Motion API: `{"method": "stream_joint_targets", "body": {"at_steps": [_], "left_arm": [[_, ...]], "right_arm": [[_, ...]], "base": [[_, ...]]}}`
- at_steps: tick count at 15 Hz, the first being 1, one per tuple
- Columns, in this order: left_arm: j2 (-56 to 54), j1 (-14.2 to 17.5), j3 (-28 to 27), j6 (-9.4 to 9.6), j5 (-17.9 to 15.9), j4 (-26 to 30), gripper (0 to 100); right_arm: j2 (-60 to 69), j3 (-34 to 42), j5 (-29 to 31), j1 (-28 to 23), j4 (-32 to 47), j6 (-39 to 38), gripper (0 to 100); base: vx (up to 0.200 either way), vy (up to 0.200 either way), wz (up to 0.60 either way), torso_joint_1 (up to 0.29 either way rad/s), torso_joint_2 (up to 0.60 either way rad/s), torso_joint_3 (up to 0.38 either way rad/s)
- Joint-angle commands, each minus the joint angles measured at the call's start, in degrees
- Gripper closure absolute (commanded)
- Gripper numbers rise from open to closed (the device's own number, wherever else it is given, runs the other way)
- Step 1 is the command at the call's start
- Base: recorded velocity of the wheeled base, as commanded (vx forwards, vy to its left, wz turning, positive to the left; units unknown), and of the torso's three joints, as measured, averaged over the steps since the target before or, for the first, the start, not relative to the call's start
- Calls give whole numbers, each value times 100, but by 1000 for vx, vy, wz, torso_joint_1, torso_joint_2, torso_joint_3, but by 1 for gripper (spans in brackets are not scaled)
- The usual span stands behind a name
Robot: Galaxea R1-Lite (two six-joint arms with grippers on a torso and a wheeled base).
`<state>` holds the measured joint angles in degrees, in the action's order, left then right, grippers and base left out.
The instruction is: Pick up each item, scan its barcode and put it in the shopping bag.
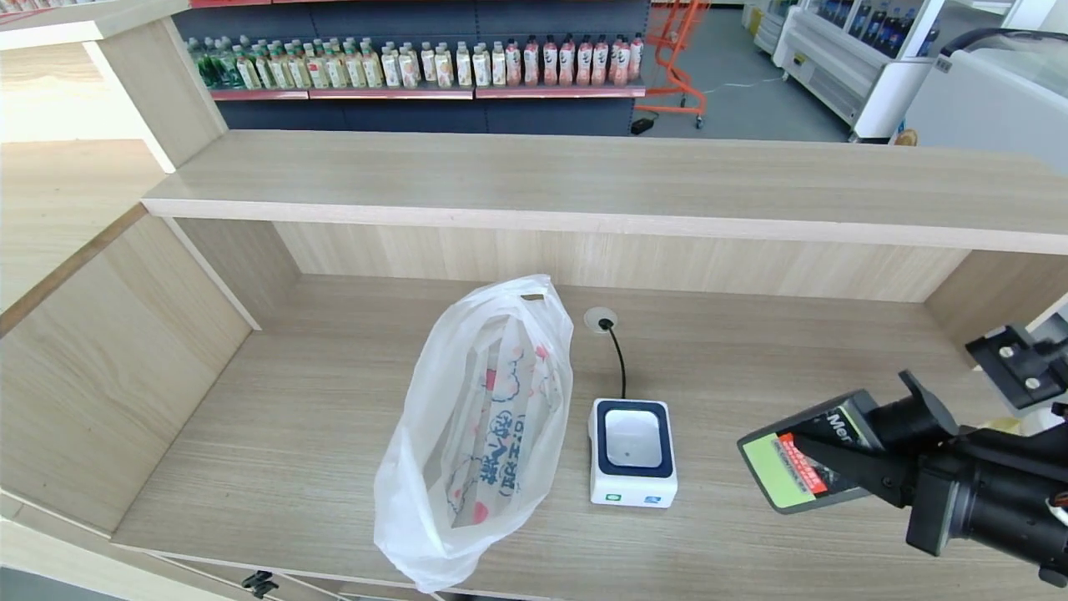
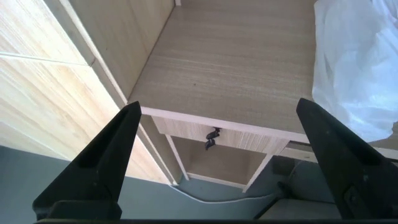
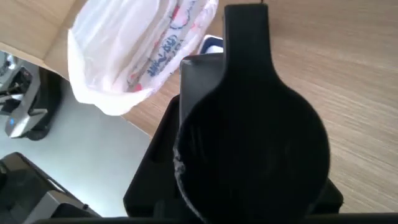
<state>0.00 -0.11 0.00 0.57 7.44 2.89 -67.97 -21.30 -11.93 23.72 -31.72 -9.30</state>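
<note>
Bottles (image 1: 417, 63) line a shelf (image 1: 417, 93) beyond the counter (image 1: 584, 179).

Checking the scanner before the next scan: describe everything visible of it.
The scanner is a white box, its upward-facing pale window framed in dark blue, with a green and a blue mark on its near face. A black cable runs from its far side to a round grommet in the wooden counter it stands flat on, right of the plastic bag.

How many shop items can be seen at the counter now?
1. One bottle is held in the right gripper, to the right of the scanner. The bag may hide more.
</note>
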Motion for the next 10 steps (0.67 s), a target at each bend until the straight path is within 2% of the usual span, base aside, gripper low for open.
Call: {"method": "stream_joint_targets", "body": {"at_steps": [1, 3, 4, 10], "left_arm": [[9, 2, 0, -5, 3, 1, 0], [9, 2, 0, -13, 3, 1, 0], [9, 2, 0, -5, 3, 1, 0], [9, 2, 0, -5, 3, 1, 0]], "right_arm": [[-427, -621, 16, 352, -1, -467, 100], [-779, -1026, 16, 431, 113, -485, 100], [-1121, -1342, 16, 502, 210, -538, 100], [-2457, -1984, 33, 950, 184, -582, 100]], "base": [[0, 200, 0, 27, 12, -2], [0, 200, 0, -5, 2, 2], [0, 0, 0, 0, 0, 0], [0, 0, 0, 0, 0, 0]]}}
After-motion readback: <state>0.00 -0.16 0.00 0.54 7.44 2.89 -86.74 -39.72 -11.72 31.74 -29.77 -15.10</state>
